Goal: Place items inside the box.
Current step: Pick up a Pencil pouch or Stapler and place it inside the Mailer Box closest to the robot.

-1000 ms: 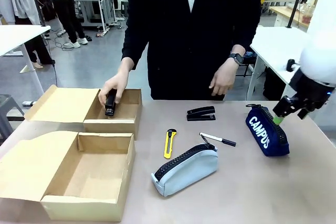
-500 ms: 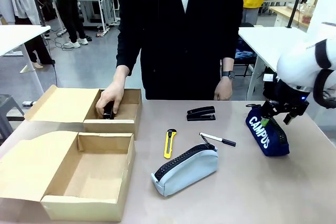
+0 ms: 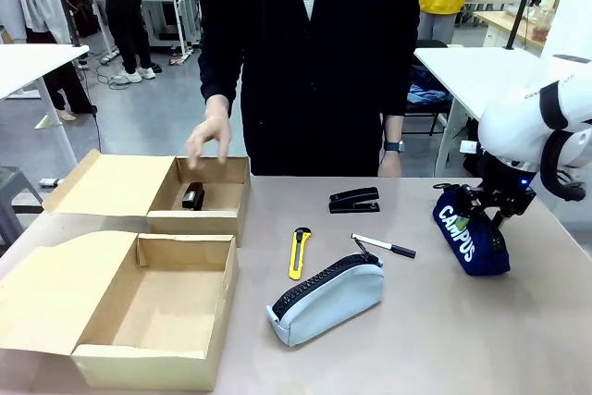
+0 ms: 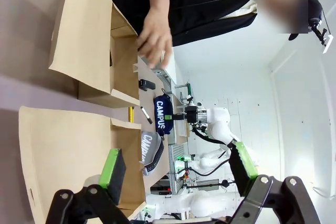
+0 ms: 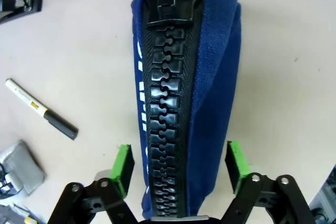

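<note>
- The right claw [image 5: 179, 167] straddles the dark blue fabric zip pouch with white lettering [image 5: 212, 77], pads [image 5: 123, 166] spread wide, gripping nothing.
- Its soft rounded cloth and chunky ridged zip could squash or slip under a squeeze, letting it twist.
- It lies on the smooth desk [image 3: 416, 339], well apart from the open brown cardboard box [image 3: 139, 312].
- The left claw [image 4: 177, 165] gapes empty.

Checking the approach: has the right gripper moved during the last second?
Yes. In the front view the right gripper has shifted left, from beside the dark blue pouch to over its far end; the pouch has stayed put.
</note>
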`<control>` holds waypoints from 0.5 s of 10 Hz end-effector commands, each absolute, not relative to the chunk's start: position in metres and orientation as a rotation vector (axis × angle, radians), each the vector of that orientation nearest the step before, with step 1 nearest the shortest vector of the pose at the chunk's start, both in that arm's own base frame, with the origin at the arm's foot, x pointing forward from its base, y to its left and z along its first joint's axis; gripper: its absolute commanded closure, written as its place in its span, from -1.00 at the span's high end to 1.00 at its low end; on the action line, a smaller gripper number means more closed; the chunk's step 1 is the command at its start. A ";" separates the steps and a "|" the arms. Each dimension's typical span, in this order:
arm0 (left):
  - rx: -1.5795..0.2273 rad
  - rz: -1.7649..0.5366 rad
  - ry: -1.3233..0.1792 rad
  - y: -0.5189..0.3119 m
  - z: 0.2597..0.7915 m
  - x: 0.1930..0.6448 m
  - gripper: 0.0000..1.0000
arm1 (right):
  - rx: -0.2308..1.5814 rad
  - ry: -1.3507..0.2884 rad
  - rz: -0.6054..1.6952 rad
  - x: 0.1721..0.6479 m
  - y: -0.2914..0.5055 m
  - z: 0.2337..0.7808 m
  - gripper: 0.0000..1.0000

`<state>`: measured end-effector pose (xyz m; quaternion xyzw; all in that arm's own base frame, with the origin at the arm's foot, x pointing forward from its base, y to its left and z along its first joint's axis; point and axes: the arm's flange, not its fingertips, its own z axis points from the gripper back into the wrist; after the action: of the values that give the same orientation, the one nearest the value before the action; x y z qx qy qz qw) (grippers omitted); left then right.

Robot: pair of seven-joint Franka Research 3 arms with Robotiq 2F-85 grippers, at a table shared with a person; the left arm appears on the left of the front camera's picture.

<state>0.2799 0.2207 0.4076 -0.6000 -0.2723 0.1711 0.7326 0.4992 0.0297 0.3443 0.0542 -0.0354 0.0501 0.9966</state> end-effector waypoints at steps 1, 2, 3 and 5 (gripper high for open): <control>-1.328 0.357 -0.617 0.220 0.409 0.278 1.00 | 0.115 -0.074 0.069 0.500 0.034 0.349 -0.85; -1.328 0.357 -0.617 0.220 0.409 0.278 1.00 | 0.114 -0.073 0.069 0.499 0.035 0.348 -1.00; -1.328 0.357 -0.617 0.220 0.409 0.278 1.00 | 0.114 -0.073 0.071 0.498 0.036 0.348 -1.00; -1.328 0.357 -0.617 0.220 0.409 0.278 1.00 | 0.107 -0.066 0.064 0.497 0.036 0.347 -0.89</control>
<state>0.2799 0.2207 0.4076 -0.6000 -0.2723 0.1711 0.7326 0.4986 0.0333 0.3442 0.0545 -0.0339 0.0488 0.9967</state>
